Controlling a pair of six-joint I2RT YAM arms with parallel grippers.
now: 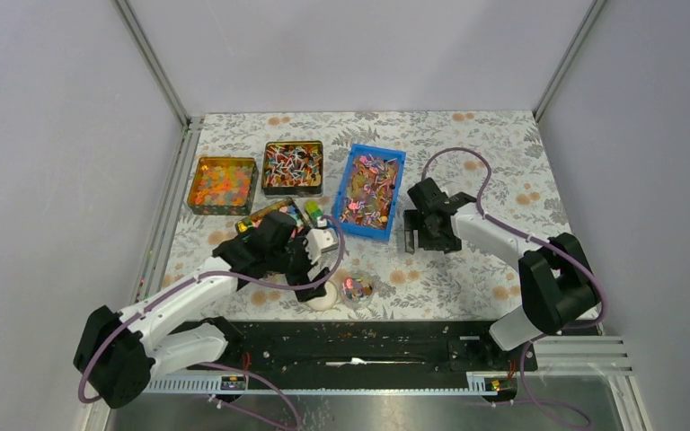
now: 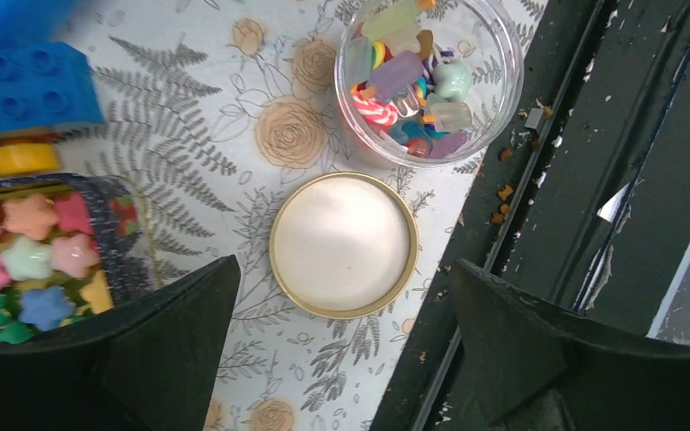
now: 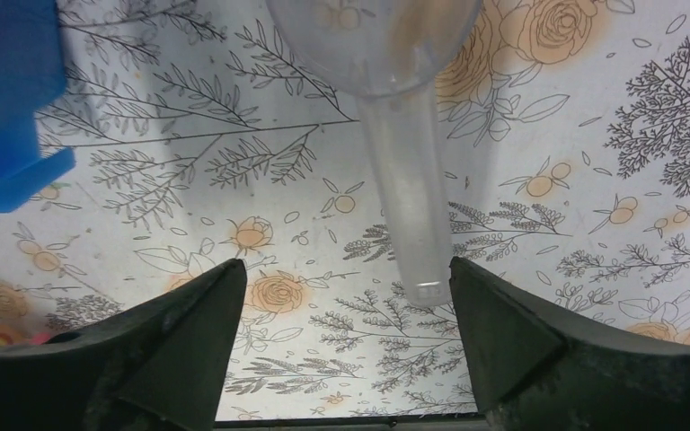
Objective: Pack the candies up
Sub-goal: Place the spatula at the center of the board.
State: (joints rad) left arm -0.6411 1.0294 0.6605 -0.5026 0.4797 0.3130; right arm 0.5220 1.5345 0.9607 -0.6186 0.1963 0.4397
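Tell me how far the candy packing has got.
Done: the clear jar holds some candies. In hand: nothing is gripped; the left hand is open over the lid lying beside the jar, the right hand open over the scoop. Left: the jar is uncapped, and the blue bin holds many candies.

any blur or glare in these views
Left wrist: the white lid is nearly blown out, the tablecloth print sharp. Right wrist: the clear scoop throws a soft shadow. Top external: even light, candies too small to resolve.
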